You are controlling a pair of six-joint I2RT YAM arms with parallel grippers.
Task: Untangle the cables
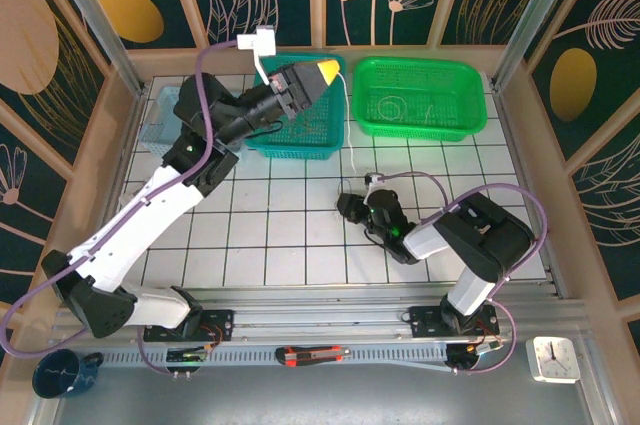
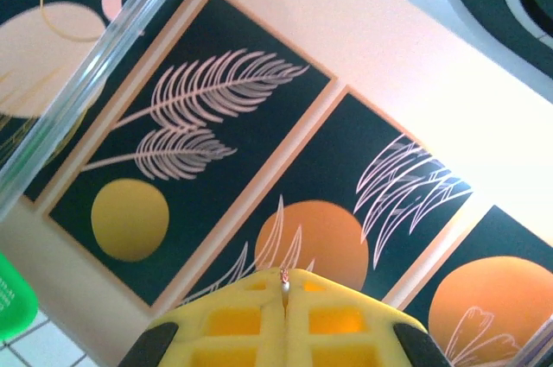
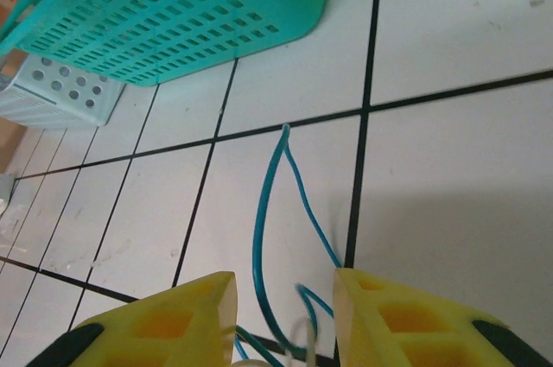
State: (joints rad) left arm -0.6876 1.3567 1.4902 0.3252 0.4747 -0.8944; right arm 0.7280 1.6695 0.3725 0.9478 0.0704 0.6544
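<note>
Right wrist: right claw (image 3: 283, 287) released astride thin, curling blue cable (image 3: 256, 246); left claw (image 2: 283, 287) pinches whitish cable (image 1: 347, 113).

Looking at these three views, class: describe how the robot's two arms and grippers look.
Both arms, left arm and right arm, have white links, black joints and a purple cable alongside. The left gripper and right gripper carry yellow fingers with square recesses on black mounts.

A thin blue cable (image 3: 256, 246) is laid flat on the white tiled table near its middle, folded into a narrow hairpin loop whose bend is turned toward the far edge. A whitish strand (image 1: 349, 130) is drawn in a nearly straight line from there toward the far edge.
</note>
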